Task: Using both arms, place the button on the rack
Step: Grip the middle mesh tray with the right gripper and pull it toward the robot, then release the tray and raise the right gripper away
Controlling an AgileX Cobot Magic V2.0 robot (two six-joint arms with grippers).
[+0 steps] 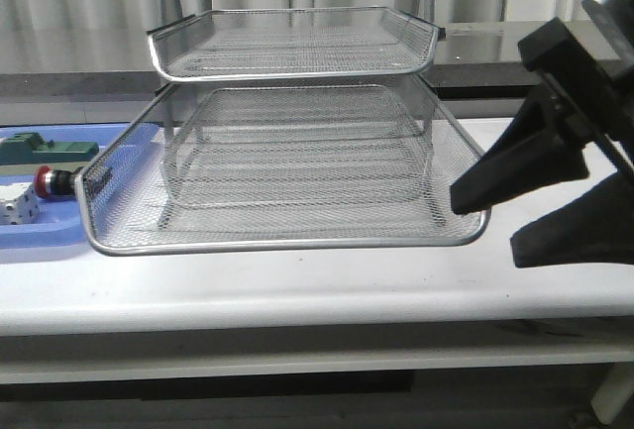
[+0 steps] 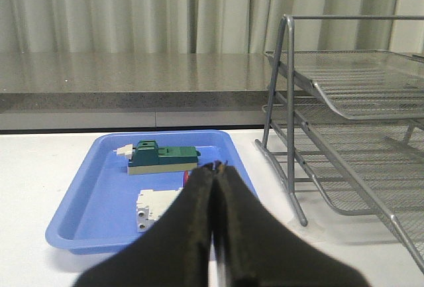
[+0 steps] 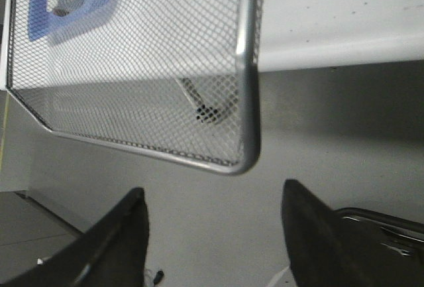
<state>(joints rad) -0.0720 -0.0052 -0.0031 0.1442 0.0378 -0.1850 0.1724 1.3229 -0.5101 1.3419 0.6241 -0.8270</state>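
Holding my right gripper [image 1: 495, 216] open, fingers spread just off the rack's [image 1: 287, 191] pulled-out tray corner. My left gripper [image 2: 213, 168] is pinched closed over the blue tray [image 2: 86, 194], the button [image 1: 54, 180] lying just beyond its tips, between green and white blocks.

You've got the rack [image 1: 297, 142] mid-table, one tray pulled out toward the front edge. Left of it sits the plastic tray [image 1: 50, 236], holding the button [image 1: 50, 180], a cube block [image 1: 20, 206] and a flat block [image 1: 40, 144] behind them.
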